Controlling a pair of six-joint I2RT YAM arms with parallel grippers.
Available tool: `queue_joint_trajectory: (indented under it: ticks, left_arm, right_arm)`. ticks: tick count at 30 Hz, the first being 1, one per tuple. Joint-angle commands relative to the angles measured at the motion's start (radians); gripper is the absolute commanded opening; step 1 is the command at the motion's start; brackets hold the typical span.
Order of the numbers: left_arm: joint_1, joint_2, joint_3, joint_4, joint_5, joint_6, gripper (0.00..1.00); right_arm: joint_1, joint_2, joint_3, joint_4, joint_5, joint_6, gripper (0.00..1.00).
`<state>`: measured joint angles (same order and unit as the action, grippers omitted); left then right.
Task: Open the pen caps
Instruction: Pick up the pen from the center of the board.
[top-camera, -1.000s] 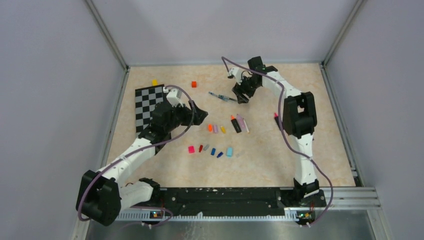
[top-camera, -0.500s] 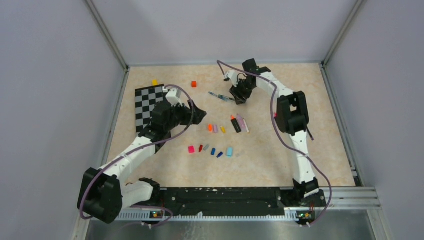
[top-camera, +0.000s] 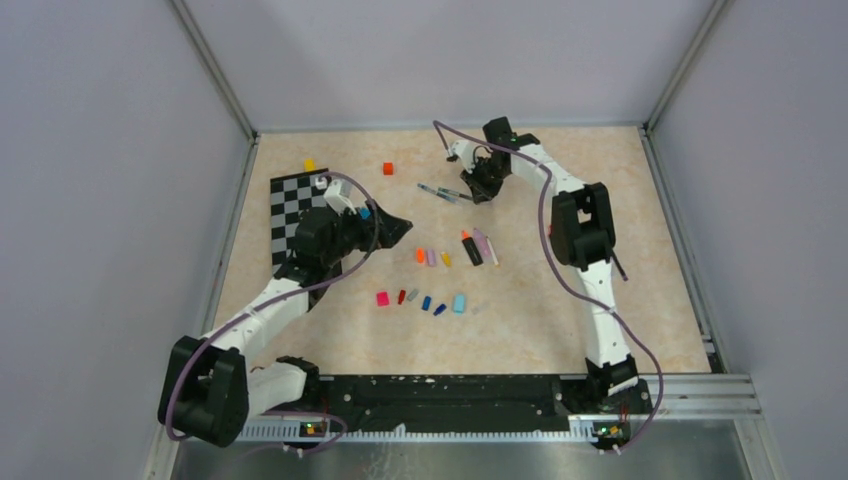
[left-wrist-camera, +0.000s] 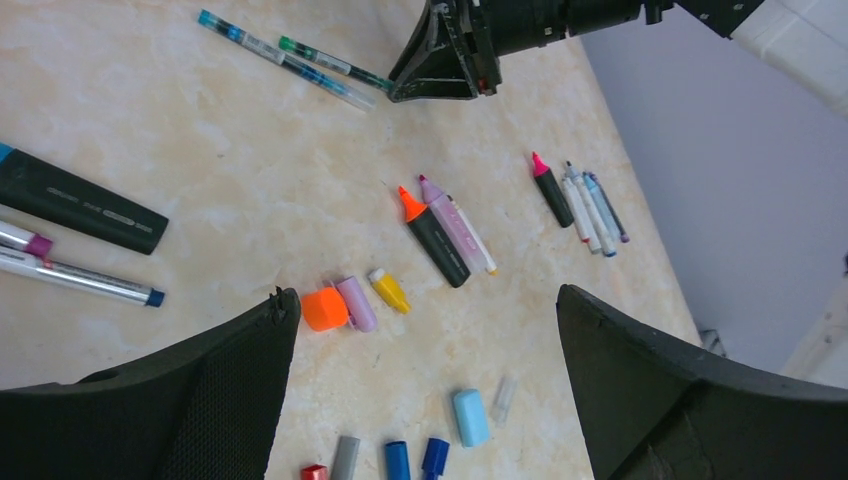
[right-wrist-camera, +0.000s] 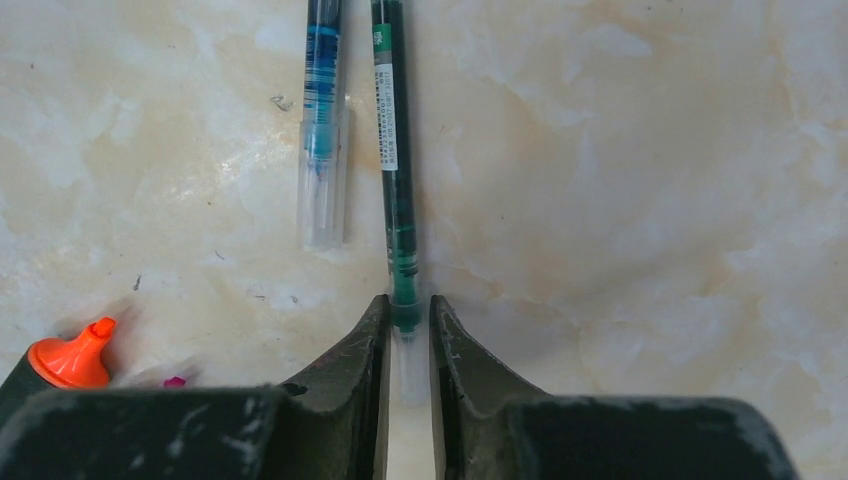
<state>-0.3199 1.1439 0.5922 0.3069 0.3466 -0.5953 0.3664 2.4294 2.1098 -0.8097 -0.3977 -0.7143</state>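
Because only the near end of the green pen sat between the fingers of the right gripper, a pull from there would probably have dragged the whole pen along instead of freeing its clear cap. Nothing held the barrel. The fingers were clenched on that capped end, and they appeared to straddle the seam between cap and barrel. If so, the squeeze could have locked the two together. The cap looked smooth and narrow, so it might also have slipped out of the grip.

The pen lay flat. In the right wrist view its long axis ran straight away from the gripper. From above it lay roughly left to right at the far middle of the table, its capped end toward the right gripper and its other end toward the checkerboard.

A blue pen lay just beside it and nearly parallel, so a sideways twitch could have knocked it. An orange-tipped highlighter lay nearer the camera. The left gripper hung released, its jaws spread wide, well apart from the green pen. It was above a row of loose caps, among them an orange cap, and too far off to brace the barrel.
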Motion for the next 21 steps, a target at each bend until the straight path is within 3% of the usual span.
queue_joint_trajectory:
  ticks: [1, 5, 14, 21]
  left_arm:
    - [0.03, 0.013, -0.042, 0.209, 0.152, -0.138, 0.99]
    - [0.033, 0.043, -0.051, 0.284, 0.228, -0.193, 0.99]
    - [0.031, 0.174, -0.033, 0.487, 0.405, -0.306, 0.99]
    - [-0.014, 0.277, -0.013, 0.601, 0.412, -0.379, 0.99]
  right_arm:
    - [0.007, -0.004, -0.014, -0.035, 0.042, 0.036, 0.1]
    - [-0.005, -0.066, -0.127, 0.022, 0.051, 0.094, 0.0]
    - [-0.039, -0.256, -0.351, 0.149, -0.026, 0.216, 0.0]
    - [-0.055, -0.388, -0.481, 0.229, -0.107, 0.28, 0.0]
